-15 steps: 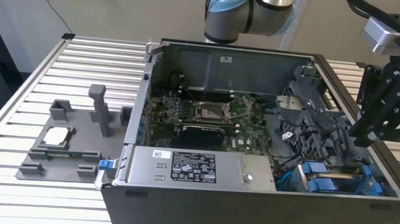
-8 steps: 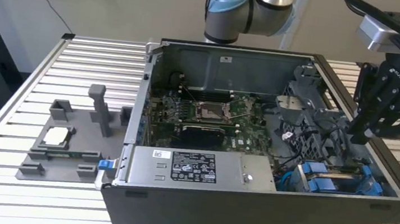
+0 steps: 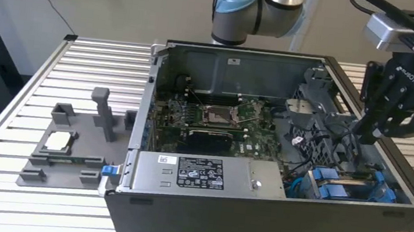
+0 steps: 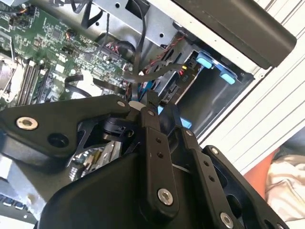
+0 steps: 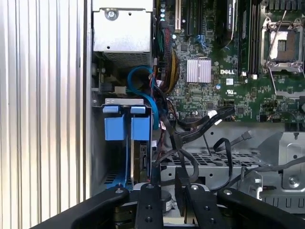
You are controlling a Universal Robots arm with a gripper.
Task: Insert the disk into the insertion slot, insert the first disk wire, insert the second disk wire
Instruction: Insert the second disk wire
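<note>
The disk sits in the insertion slot [image 3: 397, 193] at the near right corner of the open computer case, and the blue tabs of its carrier [image 3: 339, 185] stick up. The first wrist view shows the blue carrier [image 5: 127, 128] inside the grey cage [image 5: 97, 143]. My gripper [image 3: 363, 135] hangs just behind the cage, fingers pointing down among the black cables. In both wrist views the fingertips stand close together on a black disk wire [image 5: 180, 174] beside the bay. The second wrist view shows the gripper [image 4: 161, 107] with the wire [image 4: 145, 95] at its tips.
A green motherboard [image 3: 222, 118] with a silver CPU socket [image 3: 217, 115] fills the case floor. A grey power supply box [image 3: 200, 174] lies along the near wall. Loose black cables [image 5: 209, 119] cross the space by the cage. A grey fixture [image 3: 70, 147] rests on the slatted table at the exterior view's left.
</note>
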